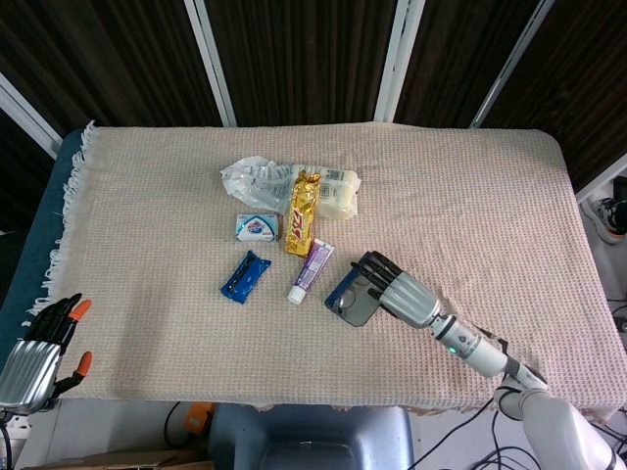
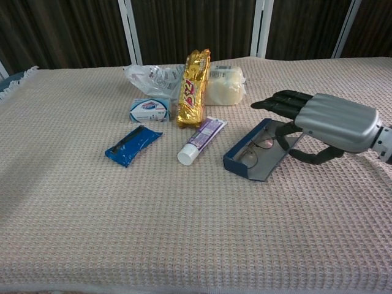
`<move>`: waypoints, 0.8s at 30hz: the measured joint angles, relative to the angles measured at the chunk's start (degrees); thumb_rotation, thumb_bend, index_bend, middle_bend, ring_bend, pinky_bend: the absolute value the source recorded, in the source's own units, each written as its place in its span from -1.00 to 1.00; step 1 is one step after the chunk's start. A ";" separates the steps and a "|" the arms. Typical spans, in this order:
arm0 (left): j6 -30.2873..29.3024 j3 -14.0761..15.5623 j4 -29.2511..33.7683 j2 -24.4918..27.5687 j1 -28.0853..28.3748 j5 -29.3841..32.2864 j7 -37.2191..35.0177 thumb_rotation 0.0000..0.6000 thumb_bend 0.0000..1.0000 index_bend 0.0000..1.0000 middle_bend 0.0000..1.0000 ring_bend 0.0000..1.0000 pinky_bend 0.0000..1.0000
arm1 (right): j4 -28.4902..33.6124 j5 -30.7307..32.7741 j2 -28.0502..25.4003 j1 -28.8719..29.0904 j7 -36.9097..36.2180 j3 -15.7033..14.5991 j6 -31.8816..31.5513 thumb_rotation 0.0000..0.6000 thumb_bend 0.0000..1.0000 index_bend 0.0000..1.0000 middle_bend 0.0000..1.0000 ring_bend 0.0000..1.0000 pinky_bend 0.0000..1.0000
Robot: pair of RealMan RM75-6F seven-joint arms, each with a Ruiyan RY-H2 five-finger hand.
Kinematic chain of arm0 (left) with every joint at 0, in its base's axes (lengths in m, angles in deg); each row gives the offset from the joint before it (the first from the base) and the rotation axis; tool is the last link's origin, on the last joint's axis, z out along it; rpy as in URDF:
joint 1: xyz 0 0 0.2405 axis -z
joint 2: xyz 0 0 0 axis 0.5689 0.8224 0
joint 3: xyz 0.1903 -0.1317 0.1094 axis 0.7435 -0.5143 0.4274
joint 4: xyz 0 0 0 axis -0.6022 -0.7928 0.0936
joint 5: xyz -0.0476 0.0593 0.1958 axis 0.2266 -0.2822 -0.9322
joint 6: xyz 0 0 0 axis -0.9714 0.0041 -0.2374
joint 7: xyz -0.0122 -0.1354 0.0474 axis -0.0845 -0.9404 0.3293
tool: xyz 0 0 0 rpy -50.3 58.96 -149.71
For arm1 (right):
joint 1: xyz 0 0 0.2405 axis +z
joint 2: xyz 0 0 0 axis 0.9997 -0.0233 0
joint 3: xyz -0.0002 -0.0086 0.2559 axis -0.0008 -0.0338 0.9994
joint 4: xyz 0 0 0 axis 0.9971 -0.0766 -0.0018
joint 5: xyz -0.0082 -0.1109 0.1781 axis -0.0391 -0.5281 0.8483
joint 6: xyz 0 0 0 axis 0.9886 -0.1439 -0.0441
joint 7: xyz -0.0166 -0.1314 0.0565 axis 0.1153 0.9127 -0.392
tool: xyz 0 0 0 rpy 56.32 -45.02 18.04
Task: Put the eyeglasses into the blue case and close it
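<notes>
Now, at the far left, off the desk's [image 1: 147, 372] edge in the head view, we keep our left hand [image 1: 34, 352] low beside the teal border, its fingers [image 1: 57, 313] spread and holding nothing; the chest view does not show it. Moving right across the knit cloth, we see a blue snack wrapper [image 2: 133, 144] lying flat, and behind it a small white and blue packet [image 2: 150, 110]. Further back sits a crumpled clear plastic bag [image 2: 152, 78], with a tall gold foil packet [image 2: 193, 87] leaning just beside it and a pale wrapped bundle [image 2: 225, 85] touching the gold packet's right side. A toothpaste tube [image 2: 199, 139] lies in front of the gold packet, cap toward us, apart from the blue case [image 2: 247, 160] to its right. The case lies open on the desk, and the eyeglasses [image 2: 258, 147] rest inside it. Our right hand [image 2: 327, 122] is over the lid's right end, dark fingers [image 2: 283, 102] stretched forward above the case with the thumb under the lid's edge; whether they actually grip the lid we cannot tell.
</notes>
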 measured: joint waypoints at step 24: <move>1.39 -0.03 -0.44 -0.11 0.90 0.05 -0.56 1.00 -0.13 -1.00 -1.00 -1.00 -0.78 | 13.66 -2.34 -8.05 -2.48 2.52 -0.08 -2.07 1.00 0.44 0.41 -0.78 -1.00 -1.00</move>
